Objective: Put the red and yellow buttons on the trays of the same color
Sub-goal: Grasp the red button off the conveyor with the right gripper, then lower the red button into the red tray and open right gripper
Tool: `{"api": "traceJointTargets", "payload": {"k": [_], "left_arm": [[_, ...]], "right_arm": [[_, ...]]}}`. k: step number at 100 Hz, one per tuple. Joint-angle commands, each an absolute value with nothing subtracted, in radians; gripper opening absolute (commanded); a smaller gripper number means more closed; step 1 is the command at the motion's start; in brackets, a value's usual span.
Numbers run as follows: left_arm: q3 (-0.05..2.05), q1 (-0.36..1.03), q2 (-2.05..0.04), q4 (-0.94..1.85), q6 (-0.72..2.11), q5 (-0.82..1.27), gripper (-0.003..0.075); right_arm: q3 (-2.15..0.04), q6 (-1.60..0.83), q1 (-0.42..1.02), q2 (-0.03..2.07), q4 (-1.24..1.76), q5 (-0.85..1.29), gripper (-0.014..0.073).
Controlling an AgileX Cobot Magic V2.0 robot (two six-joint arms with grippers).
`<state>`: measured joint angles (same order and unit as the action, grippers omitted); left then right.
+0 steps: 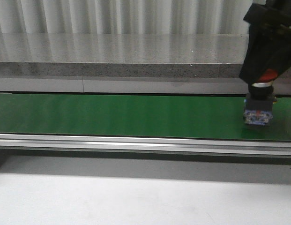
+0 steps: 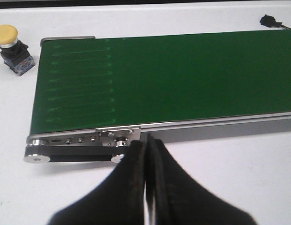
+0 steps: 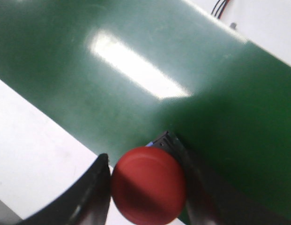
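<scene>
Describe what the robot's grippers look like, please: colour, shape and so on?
Both are black. The left gripper has two thick, curved fingers tapering to narrow tips, their inner edges scuffed and worn. The right gripper has similar dark, curved fingers; from the front it looks like a bulky black housing. No markings or cables visible on either.

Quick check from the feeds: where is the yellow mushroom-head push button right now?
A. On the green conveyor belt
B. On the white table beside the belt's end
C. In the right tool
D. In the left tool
B: the yellow mushroom-head push button stands on the white table just off the green conveyor belt end, untouched.
</scene>
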<state>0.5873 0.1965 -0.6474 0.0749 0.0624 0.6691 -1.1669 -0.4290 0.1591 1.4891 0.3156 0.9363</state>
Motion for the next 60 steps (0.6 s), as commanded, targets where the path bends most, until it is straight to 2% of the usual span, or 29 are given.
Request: {"api": "traceJointTargets", "payload": {"k": [1, 31, 60], "left_arm": [[0.614, 0.205, -0.647, 0.082, 0.062, 0.601, -0.002], [0.614, 0.205, -0.647, 0.082, 0.062, 0.601, -0.002], [0.614, 0.205, -0.647, 0.082, 0.062, 0.601, -0.002]], "right_arm": [[-1.216, -0.425, 0.116, 1.412, 0.34, 0.885, 0.0141], [-1.319, -0.259, -0.2, 1.362, 0.34, 0.809, 0.0141], [-1.326, -0.101, -0.498, 1.387, 0.34, 0.673, 0.0141]]}}
